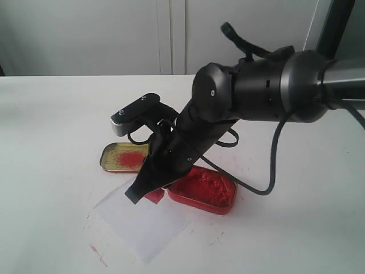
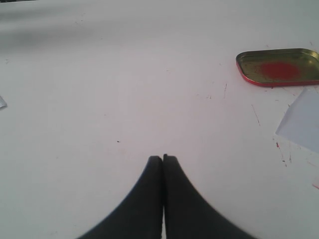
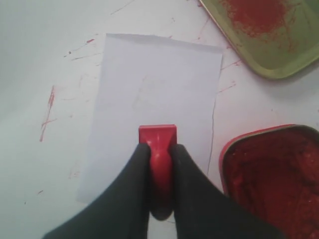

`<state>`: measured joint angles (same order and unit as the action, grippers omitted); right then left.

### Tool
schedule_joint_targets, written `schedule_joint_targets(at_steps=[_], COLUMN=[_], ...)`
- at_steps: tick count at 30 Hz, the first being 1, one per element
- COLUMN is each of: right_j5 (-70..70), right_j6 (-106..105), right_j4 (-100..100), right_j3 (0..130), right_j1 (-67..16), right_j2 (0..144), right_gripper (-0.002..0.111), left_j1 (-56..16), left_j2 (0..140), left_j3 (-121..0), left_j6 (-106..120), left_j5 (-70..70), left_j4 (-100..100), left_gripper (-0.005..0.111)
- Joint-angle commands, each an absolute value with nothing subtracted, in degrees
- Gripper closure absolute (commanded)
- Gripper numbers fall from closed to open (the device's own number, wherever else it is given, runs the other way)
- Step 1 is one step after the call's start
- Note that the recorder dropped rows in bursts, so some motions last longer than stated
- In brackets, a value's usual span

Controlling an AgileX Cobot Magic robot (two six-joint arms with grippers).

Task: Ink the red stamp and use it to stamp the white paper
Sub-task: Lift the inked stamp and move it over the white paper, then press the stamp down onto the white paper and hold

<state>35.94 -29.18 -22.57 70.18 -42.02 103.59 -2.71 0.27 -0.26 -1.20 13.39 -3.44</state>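
Observation:
My right gripper (image 3: 159, 149) is shut on the handle of the red stamp (image 3: 157, 135), whose square base points down over the white paper (image 3: 154, 84). I cannot tell whether the base touches the sheet. In the exterior view the right gripper (image 1: 145, 191) reaches in from the right, with the red stamp (image 1: 155, 196) at the white paper's (image 1: 140, 225) far edge. No stamp mark shows on the sheet. My left gripper (image 2: 163, 158) is shut on nothing above bare table. Its arm is out of the exterior view.
The red tin of ink paste (image 1: 205, 189) lies just right of the stamp, and also shows in the right wrist view (image 3: 276, 174). The gold lid with red smears (image 1: 122, 157) sits behind the paper. Red streaks mark the white tabletop (image 1: 51, 171).

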Motion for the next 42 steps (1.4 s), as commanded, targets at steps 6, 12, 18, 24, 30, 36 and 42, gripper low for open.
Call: schedule_joint_targets(at_steps=[6, 12, 18, 24, 30, 36, 42], right_j5=[38.58, 42.37, 42.52, 42.67, 42.67, 41.81, 39.77], right_j6=[-20.19, -17.54, -16.27, -14.82, -14.19, -9.73, -1.37], right_j4=[-12.66, -9.75, -8.22, -7.42, -7.42, -3.33, 3.34], right_j3=[76.43, 80.63, 82.17, 82.17, 82.17, 82.07, 82.07], right_j1=[-46.81, -48.84, -50.19, -50.19, -50.19, -50.19, -52.04], right_j2=[103.20, 105.22, 106.73, 107.38, 109.80, 111.80, 113.24], right_gripper=[0.108, 0.108, 0.108, 0.108, 0.108, 0.108, 0.108], left_j1=[-2.49, -2.49, -2.49, -2.49, -2.49, -2.49, -2.49], left_j2=[0.00, 0.00, 0.00, 0.00, 0.00, 0.00, 0.00], left_j3=[0.00, 0.00, 0.00, 0.00, 0.00, 0.00, 0.00], left_j6=[-1.28, -1.28, -1.28, -1.28, -1.28, -1.28, -1.28], left_j5=[13.33, 13.33, 13.33, 13.33, 13.33, 13.33, 13.33], left_j4=[-4.01, -4.01, -4.01, -4.01, -4.01, -4.01, -4.01], left_gripper=[0.107, 0.107, 0.107, 0.107, 0.107, 0.107, 0.107])
